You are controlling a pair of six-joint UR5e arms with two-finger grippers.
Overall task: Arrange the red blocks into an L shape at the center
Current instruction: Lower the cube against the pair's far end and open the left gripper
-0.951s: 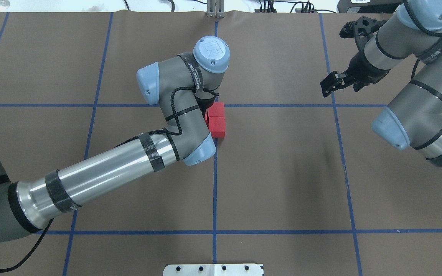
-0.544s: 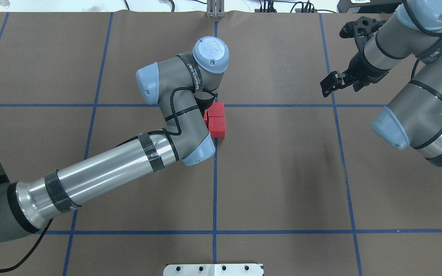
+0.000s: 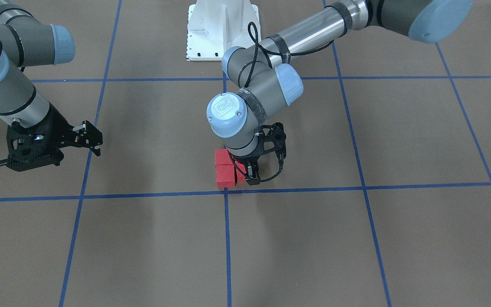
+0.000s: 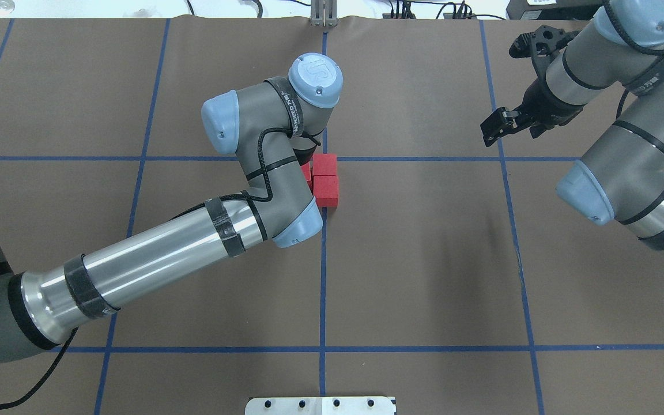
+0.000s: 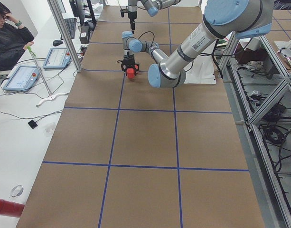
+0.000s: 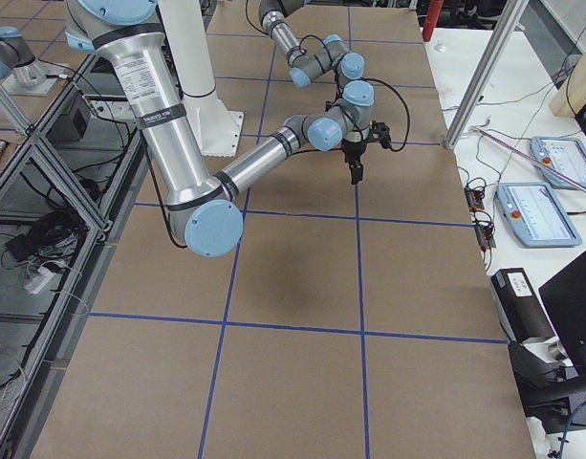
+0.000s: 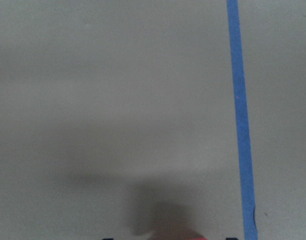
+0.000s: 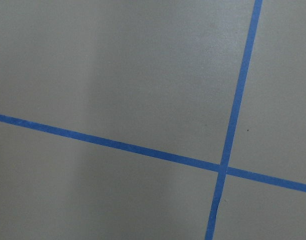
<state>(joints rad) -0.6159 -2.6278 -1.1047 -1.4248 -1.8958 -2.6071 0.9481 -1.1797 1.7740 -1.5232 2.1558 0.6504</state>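
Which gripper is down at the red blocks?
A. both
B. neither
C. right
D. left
D: the left gripper is down right at the red blocks, while the right gripper hangs well off to the side with no block near it.

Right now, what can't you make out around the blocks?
Third small matte red cube: overhead view, grey left arm covers all but a sliver.
Left tool: front-facing view, its wrist hides the jaws; gripping or released, cannot tell.
Left wrist view: only a blurred reddish edge, cut off at the bottom.
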